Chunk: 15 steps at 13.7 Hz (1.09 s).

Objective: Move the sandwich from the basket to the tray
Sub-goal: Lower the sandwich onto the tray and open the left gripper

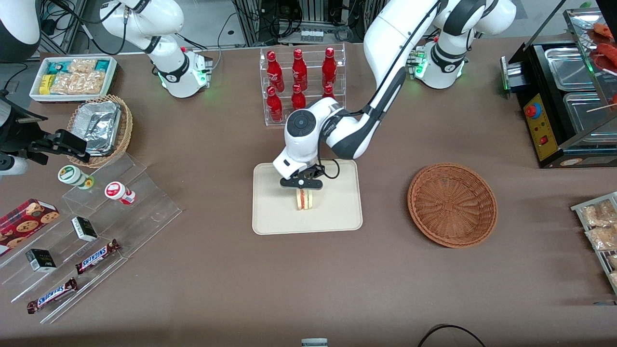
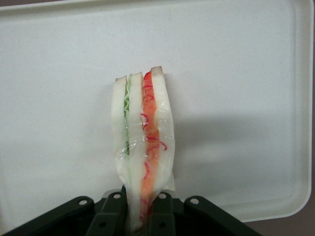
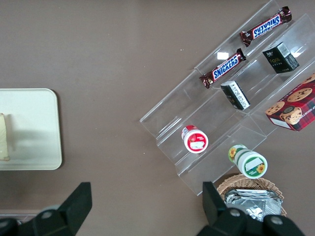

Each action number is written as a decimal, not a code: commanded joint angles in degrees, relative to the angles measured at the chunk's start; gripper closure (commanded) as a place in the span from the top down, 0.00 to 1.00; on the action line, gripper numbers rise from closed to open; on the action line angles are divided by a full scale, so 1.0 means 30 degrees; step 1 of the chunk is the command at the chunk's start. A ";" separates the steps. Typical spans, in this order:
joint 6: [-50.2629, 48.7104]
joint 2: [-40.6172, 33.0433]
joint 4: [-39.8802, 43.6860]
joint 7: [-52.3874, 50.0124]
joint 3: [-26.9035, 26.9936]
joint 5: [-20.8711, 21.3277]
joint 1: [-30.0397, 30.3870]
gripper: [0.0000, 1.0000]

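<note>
Placement is the step in hand: the gripper (image 1: pixel 302 189) hangs over the middle of the tray (image 1: pixel 270 221) with its jaws pinching the sandwich (image 1: pixel 304 199) by one end, and the wedge stands on edge with its lower end at or just above the tray floor. The basket (image 1: pixel 452 205) sits well apart, toward the working arm's end of the table, with nothing in it, so the carrying part looks done. What seems to be left is the release: the sandwich should be settled onto the tray, the jaws spread enough to let the wrap slip free, and the arm lifted straight up so the fingers do not drag the wedge over. Standing on a narrow edge, it may well topple flat when let go, which would do no harm inside the low rim. The front view gives the whole layout, tray, basket and arm together, but the wrist hides the grip itself. The left wrist view shows that grip plainly: the fingers (image 2: pixel 114 209) press on both bread faces of the sandwich (image 2: pixel 142 132), the green and red layers show between the slices, and the tray (image 2: pixel 59 73) fills the background with a shadow cast beside the wedge. The right wrist view catches only a corner of the tray (image 3: pixel 34 123) and a sliver of the sandwich (image 3: pixel 4 137), nothing of the gripper holding it
</note>
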 commanded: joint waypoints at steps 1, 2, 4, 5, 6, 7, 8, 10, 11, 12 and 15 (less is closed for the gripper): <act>0.0032 0.0383 0.0434 -0.0172 0.0273 0.0333 -0.0189 0.04; 0.0032 0.0442 0.0463 -0.0143 0.0274 0.0333 -0.0189 0.04; 0.0061 0.0706 0.0521 -0.0143 0.0303 0.0333 -0.0189 0.05; 0.0061 0.0707 0.0493 -0.0143 0.0303 0.0333 -0.0189 0.05; 0.0061 0.0707 0.0492 -0.0143 0.0303 0.0333 -0.0189 0.29; 0.0061 0.0707 0.0521 -0.0143 0.0303 0.0333 -0.0189 0.75; 0.0032 0.0620 0.0522 -0.0172 0.0303 0.0333 -0.0189 1.00; -0.0143 0.0298 0.0580 -0.0433 0.0303 0.0274 -0.0043 1.00; -0.0318 -0.0226 0.0493 -0.0668 0.0332 0.0274 0.0015 1.00; -0.0841 -0.0666 0.0521 -0.0902 0.0332 0.0216 0.0045 1.00; -0.2744 -0.2918 0.0289 -0.1691 0.0713 -0.0019 0.0687 1.00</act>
